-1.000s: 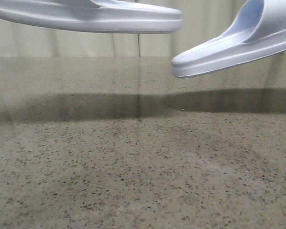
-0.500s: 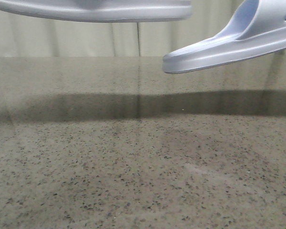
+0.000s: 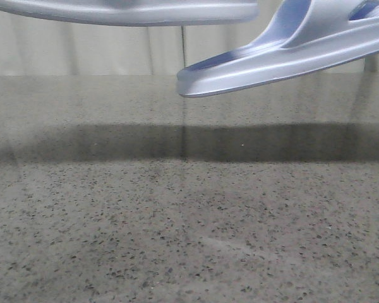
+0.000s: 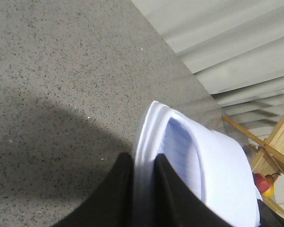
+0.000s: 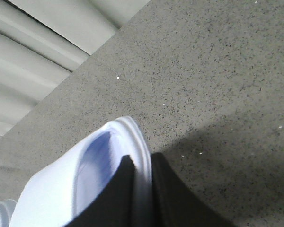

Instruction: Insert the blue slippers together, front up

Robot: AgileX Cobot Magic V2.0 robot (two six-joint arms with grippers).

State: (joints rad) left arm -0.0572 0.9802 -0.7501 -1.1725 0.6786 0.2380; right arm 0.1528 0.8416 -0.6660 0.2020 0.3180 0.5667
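Both blue slippers are hanging above the counter (image 3: pixel 189 221), each clamped by its sole edge: left pincer (image 4: pixel 144 165) holding one level, right pincer (image 5: pixel 142 163) angling the other's toe toward it.

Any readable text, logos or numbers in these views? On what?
None. Left slipper: no print or brand visible.
Right slipper: plain too; its footbed shows only ribs.
Table: just speckle, no labels.
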